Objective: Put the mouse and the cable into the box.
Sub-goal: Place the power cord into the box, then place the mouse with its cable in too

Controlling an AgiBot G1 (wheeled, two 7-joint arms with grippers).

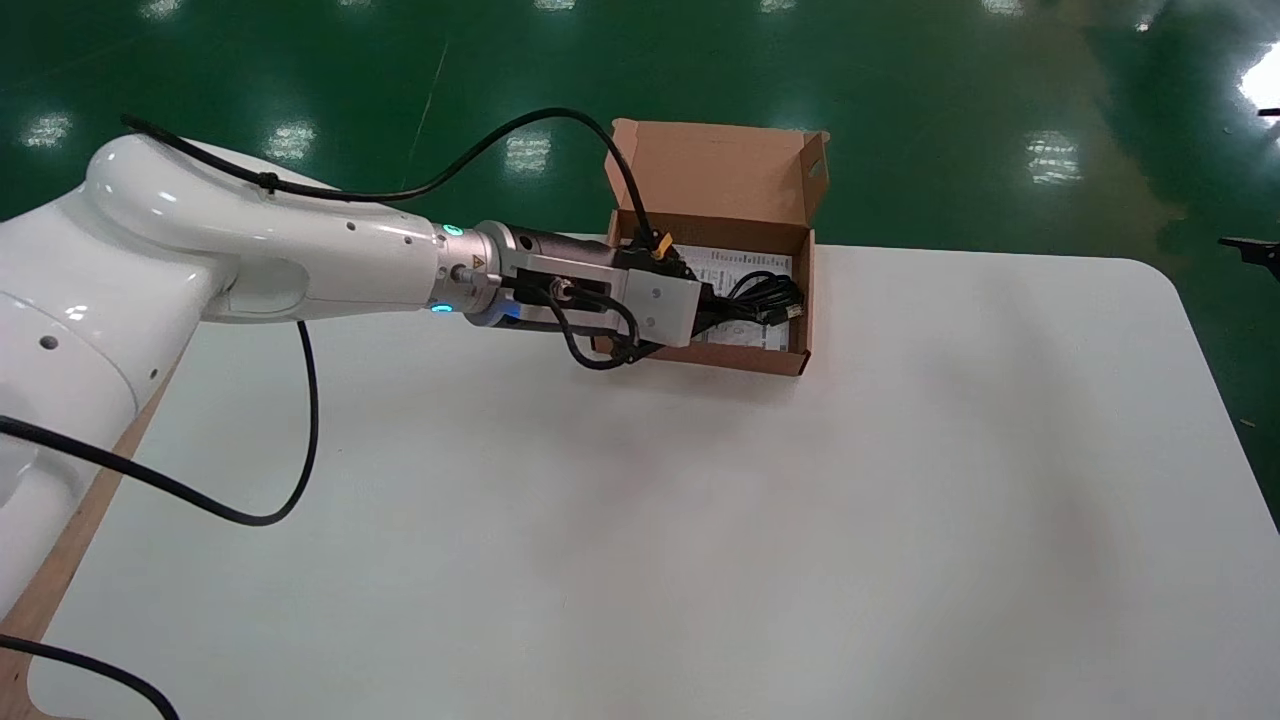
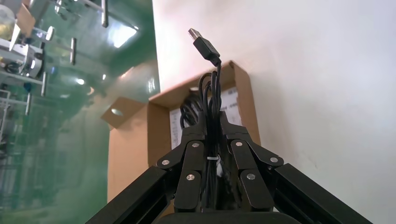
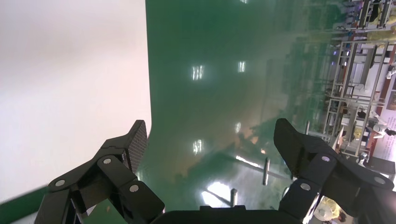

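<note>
Box: brown cardboard box (image 1: 760,360), open, its lid flap standing up behind it, sitting at the far edge of a white table (image 1: 700,520). A printed paper sheet (image 1: 735,265) lies flat on the box floor.
Left gripper: the left gripper (image 2: 213,133) reaches over the box's left wall and is above its opening. Its black fingers are pinched onto the cable bundle.
Cable: black coiled cable (image 1: 765,297), tied into a bundle, is held in the fingers over the paper sheet. Whether it touches the sheet cannot be told.
Cable direction: the bundle's long axis runs on from the fingers, across the box from its left wall toward its right wall. The silver USB plug (image 2: 201,43) leads, pointing at the right wall and stopping near it.
Step in hand: judged to be setting the cable down in the box.
Doing it well: lower until the loops settle on the sheet, keep the plug short of the right wall, and open the fingers only then. Lift straight up so no loop catches and drags out.
Mouse: not seen in any view. It may be hidden inside the box under the gripper, so this cannot be told.
Right gripper: the right gripper (image 3: 211,135) is moving, well away from the box, at the table's edge, fingers spread and holding nothing.
</note>
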